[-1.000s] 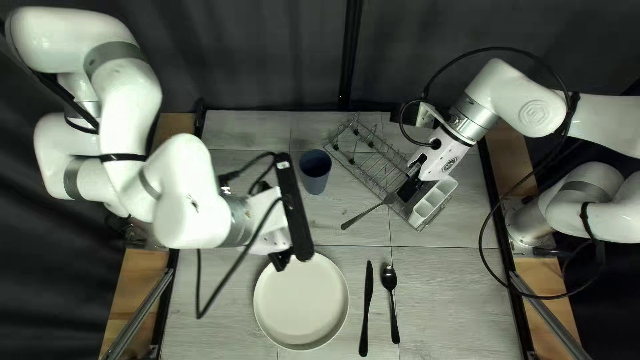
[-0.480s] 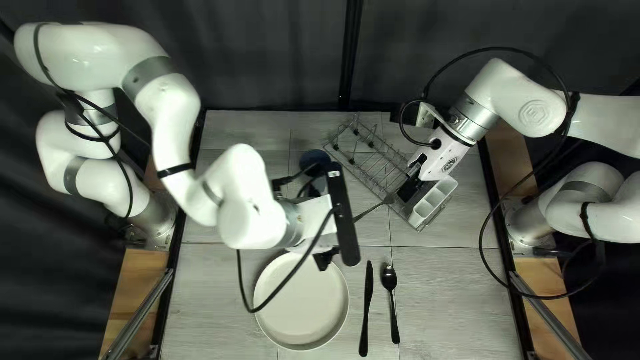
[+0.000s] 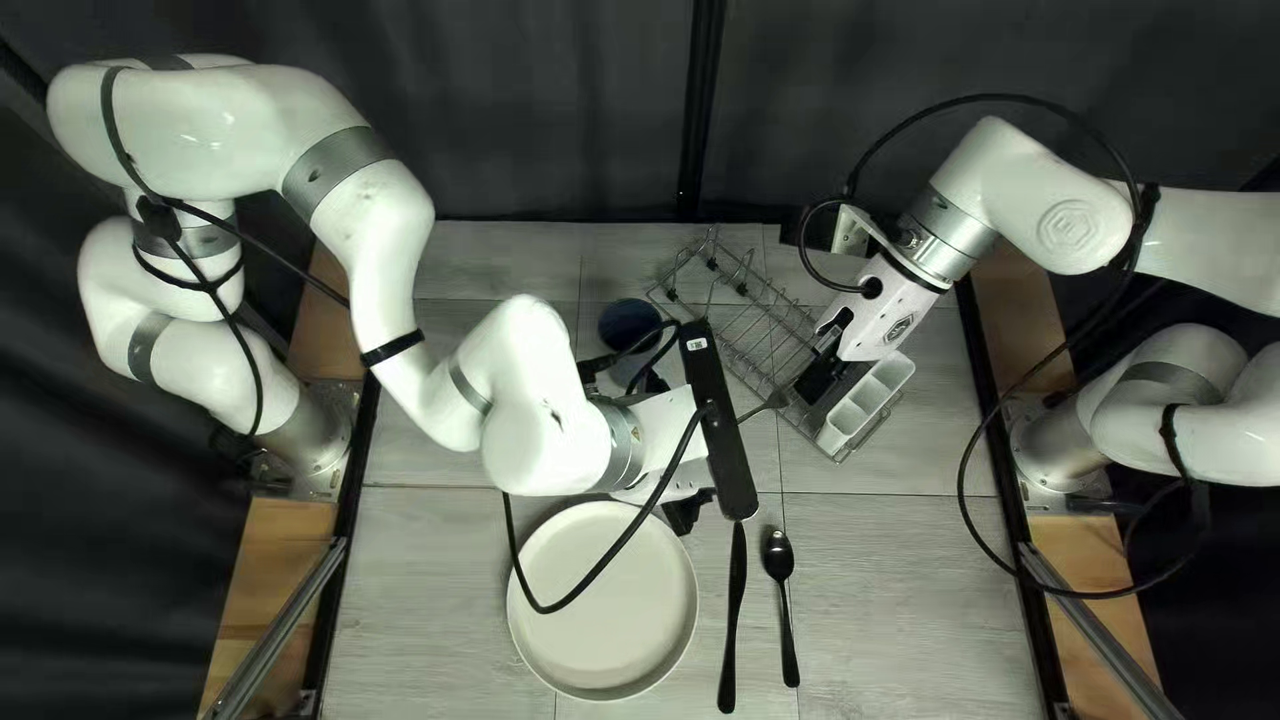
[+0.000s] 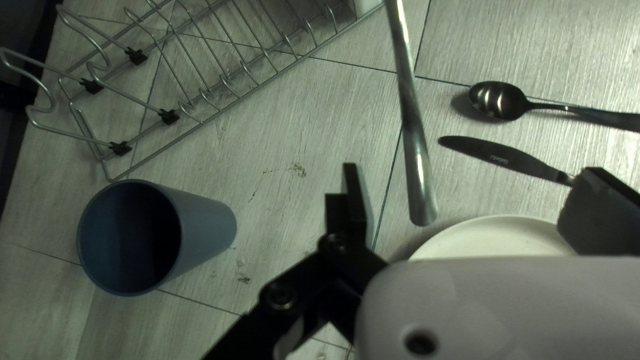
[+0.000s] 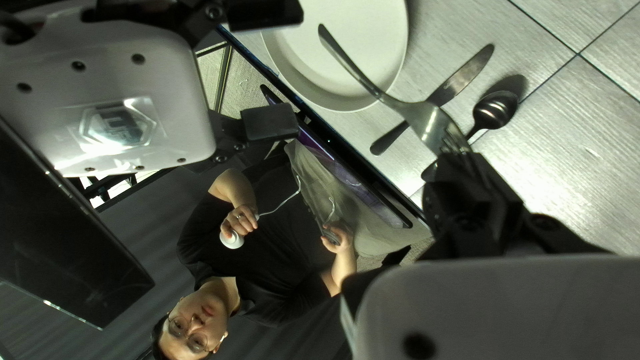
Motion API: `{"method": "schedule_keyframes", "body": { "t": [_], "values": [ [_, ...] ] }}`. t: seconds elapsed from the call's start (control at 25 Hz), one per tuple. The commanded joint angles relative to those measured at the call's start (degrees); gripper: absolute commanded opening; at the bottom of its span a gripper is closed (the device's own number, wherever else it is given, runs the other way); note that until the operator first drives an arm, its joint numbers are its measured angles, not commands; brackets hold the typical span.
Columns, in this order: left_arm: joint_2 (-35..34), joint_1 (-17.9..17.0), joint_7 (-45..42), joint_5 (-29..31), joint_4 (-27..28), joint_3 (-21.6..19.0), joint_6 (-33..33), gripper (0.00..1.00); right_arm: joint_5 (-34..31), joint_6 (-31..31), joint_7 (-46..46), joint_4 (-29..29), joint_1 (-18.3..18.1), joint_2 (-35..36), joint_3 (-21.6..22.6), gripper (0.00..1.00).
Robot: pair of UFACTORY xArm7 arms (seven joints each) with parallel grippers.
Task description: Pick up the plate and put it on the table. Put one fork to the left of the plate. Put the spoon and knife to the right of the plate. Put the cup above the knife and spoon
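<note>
Right of centre in the top left view, the right gripper (image 3: 816,379) is clamped on the fork (image 3: 763,408). The left gripper (image 3: 686,512), just below centre, has its fingers apart. At bottom centre lie the plate (image 3: 603,614) and, to its right, the knife (image 3: 730,640) and spoon (image 3: 787,627). The cup (image 3: 630,324) is upper centre, beside the rack (image 3: 724,340).

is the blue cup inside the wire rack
No, the cup stands on the table beside the rack, outside its wires.

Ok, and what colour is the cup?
The cup is a muted blue, darker inside. It shows best in the left wrist view.
</note>
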Motion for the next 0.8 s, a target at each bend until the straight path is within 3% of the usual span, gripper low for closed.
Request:
{"method": "schedule_keyframes", "body": {
  "t": [0.04,0.32,0.44,0.48,0.6,0.64,0.68,0.72,0.8],
  "values": [
    [-0.16,-3.24,-1.37,0.23,1.50,3.67,-0.58,1.00,0.00,0.00,0.00,0.00,0.00,0.00,0.00,0.00],
    [1.03,-6.07,-1.55,1.27,2.94,8.01,-1.60,1.00,0.00,0.00,0.00,0.00,0.00,0.00,0.00,0.00],
    [1.34,-5.77,-1.11,1.40,3.05,8.01,-1.91,1.00,0.00,0.00,0.00,0.00,0.00,0.00,0.00,0.00],
    [1.55,-5.45,-0.73,1.40,2.97,7.81,-2.11,0.91,0.00,0.00,0.00,0.00,0.00,0.00,0.00,0.00],
    [1.60,-5.35,-0.66,1.42,2.91,7.74,-2.18,0.86,0.00,0.00,0.00,0.00,0.00,0.00,0.00,0.00],
    [1.60,-5.35,-0.66,1.42,2.91,7.74,-2.18,0.76,0.00,0.00,0.00,0.00,0.00,0.00,0.00,0.00],
    [1.60,-5.35,-0.66,1.42,2.91,7.74,-2.18,0.09,0.00,0.00,0.00,0.00,0.00,0.00,0.00,0.00],
    [1.60,-5.35,-0.66,1.42,2.91,7.74,-2.18,0.00,0.00,0.00,0.00,0.00,0.00,0.00,0.00,0.00],
    [1.60,-5.35,-0.66,1.42,2.91,7.74,-2.18,0.00,0.00,0.00,0.00,0.00,0.00,0.00,0.00,0.00]
  ]
}}
